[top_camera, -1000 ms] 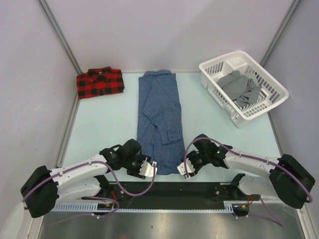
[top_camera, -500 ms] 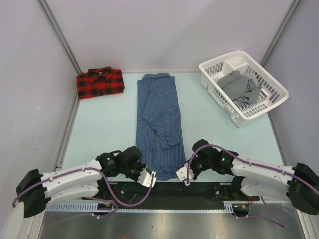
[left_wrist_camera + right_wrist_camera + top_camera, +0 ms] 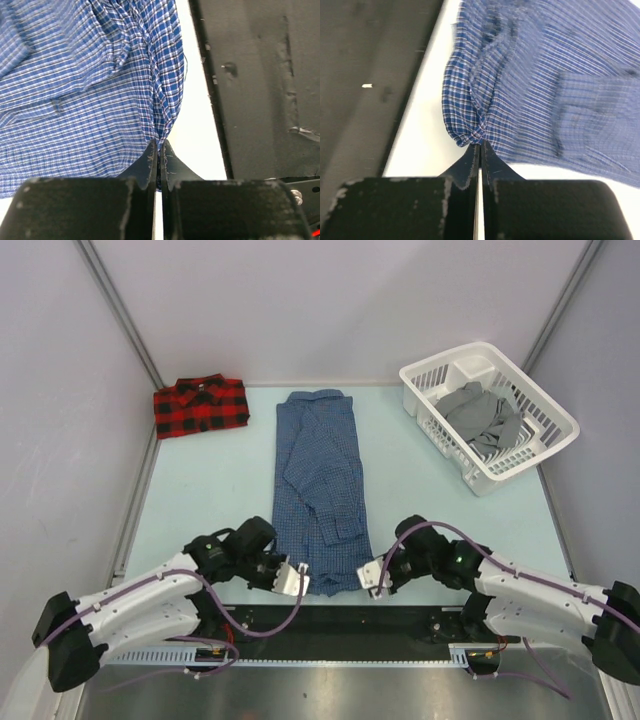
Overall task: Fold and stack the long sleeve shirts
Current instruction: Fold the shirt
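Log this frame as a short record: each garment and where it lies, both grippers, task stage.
blue shirt: dark blue fine-check button-up shirt, laid lengthwise in the middle, sleeves folded in, collar far
red shirt: red-and-black plaid flannel shirt, folded, far-left corner
basket: white plastic basket, far right, holds grey cloth
left gripper: shut on blue shirt's near-left hem corner
right gripper: shut on its near-right hem corner
stage: blue shirt not yet folded end to end; shirts unstacked

Arms [image 3: 150, 590] white w/ blk joints [image 3: 255, 538], purple cables [image 3: 440, 525] (gripper fingers [image 3: 145, 167] blk).
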Controlling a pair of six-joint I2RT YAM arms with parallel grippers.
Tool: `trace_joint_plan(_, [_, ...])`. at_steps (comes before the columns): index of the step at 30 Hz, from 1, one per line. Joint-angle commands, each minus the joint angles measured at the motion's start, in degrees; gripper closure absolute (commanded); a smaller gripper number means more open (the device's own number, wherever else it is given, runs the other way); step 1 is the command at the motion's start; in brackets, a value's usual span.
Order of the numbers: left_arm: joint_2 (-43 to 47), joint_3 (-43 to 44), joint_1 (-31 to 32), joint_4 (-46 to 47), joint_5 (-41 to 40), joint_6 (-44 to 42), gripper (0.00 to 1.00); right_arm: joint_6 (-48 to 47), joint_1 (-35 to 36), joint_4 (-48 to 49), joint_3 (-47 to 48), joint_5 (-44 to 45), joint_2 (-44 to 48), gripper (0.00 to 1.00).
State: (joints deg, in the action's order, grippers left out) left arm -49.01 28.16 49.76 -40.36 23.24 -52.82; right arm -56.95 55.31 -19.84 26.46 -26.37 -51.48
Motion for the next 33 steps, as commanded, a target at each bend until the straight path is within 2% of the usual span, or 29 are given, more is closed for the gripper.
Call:
trace_joint_plan(1, [-3.70,6.63,-5.71,0.54,4.87,-3.07,1.00,1.32,-7.72,1.64,8.06,-4.12,-4.05,1.00])
trace_joint_plan(2, [-5.46,10.64,-7.64,0.89,5.49,-3.43,1.00,1.23,-10.11,1.73,10.00,-6.65,-5.72,1.00])
trace_joint_plan(3, [-7.65,13.47,-12.70,0.63,6.45,-3.78,1.00,1.40,-12.40,1.90,15.24,-7.81,-10.26,1.00])
trace_joint_plan(4, [-13.50,16.80,-15.63,0.02,9.42,-4.39,1.00,1.49,-17.29,1.73,18.07,-10.26,-12.74,1.00])
trace_joint_plan(6, [-20.47,28.75,-22.90,-3.66,12.07,-5.54,1.00,1.49,-21.28,-0.11,28.32,-12.99,-21.41,1.00])
trace_joint_plan(9, [-37.05,43.34,-29.60,-5.60,14.63,-7.03,1.00,1.75,-26.73,0.58,40.37,-15.02,-30.84,1.00])
trace_joint_plan(10, [-40.42,46.86,-30.67,-6.39,14.98,-8.08,1.00,2.36,-27.61,1.11,43.21,-15.64,-37.83,1.00])
trace_joint_plan(11, [-43.76,53.33,-32.69,-6.57,14.81,-8.09,1.00,2.89,-29.19,1.90,46.02,-15.55,-41.12,1.00])
trace_joint_plan(13, [-53.26,60.05,-34.37,-7.45,14.64,-7.57,1.00,3.59,-30.25,2.78,54.87,-15.03,-51.02,1.00])
trace_joint_plan(14, [-56.25,65.82,-35.77,-7.63,14.46,-7.30,1.00,4.12,-31.30,3.57,58.06,-14.94,-54.48,1.00])
trace_joint_plan(15, [-61.33,68.40,-36.30,-7.72,14.11,-6.95,1.00,4.04,-31.66,3.49,60.62,-14.94,-57.21,1.00])
trace_joint_plan(17, [-65.84,74.54,-37.27,-8.33,13.24,-6.95,1.00,3.86,-32.37,3.49,66.78,-14.15,-63.96,1.00])
trace_joint_plan(21, [-74.45,80.11,-37.45,-8.69,11.56,-6.77,0.99,2.55,-33.07,3.49,70.57,-12.75,-70.32,1.00])
trace_joint_plan(27, [-77.37,81.26,-37.37,-7.28,12.35,-3.27,0.98,3.07,-33.95,5.33,69.96,-10.37,-72.44,1.00])
trace_joint_plan(28, [-77.46,81.44,-37.36,-6.93,12.35,-2.82,0.98,3.33,-34.21,5.33,69.96,-10.19,-72.18,0.97])
trace_joint_plan(29, [-77.55,81.35,-37.19,-6.84,12.18,-2.38,0.98,4.12,-34.22,5.33,70.13,-10.11,-71.92,0.88])
trace_joint_plan(30, [-77.72,81.44,-37.19,-6.84,11.74,-1.68,0.97,4.65,-34.30,5.33,70.31,-9.76,-71.31,0.77])
trace_joint_plan(31, [-77.55,81.44,-37.19,-7.10,11.47,-1.33,0.96,5.18,-34.39,5.42,70.40,-9.40,-71.04,0.55])
trace_joint_plan(32, [-77.20,81.35,-37.28,-7.28,11.04,-0.98,0.93,7.27,-34.30,5.42,70.66,-8.62,-70.69,0.49])
trace_joint_plan(33, [-76.76,81.35,-37.45,-7.71,10.51,0.86,0.80,8.68,-34.48,5.16,71.97,-7.22,-69.90,0.40])
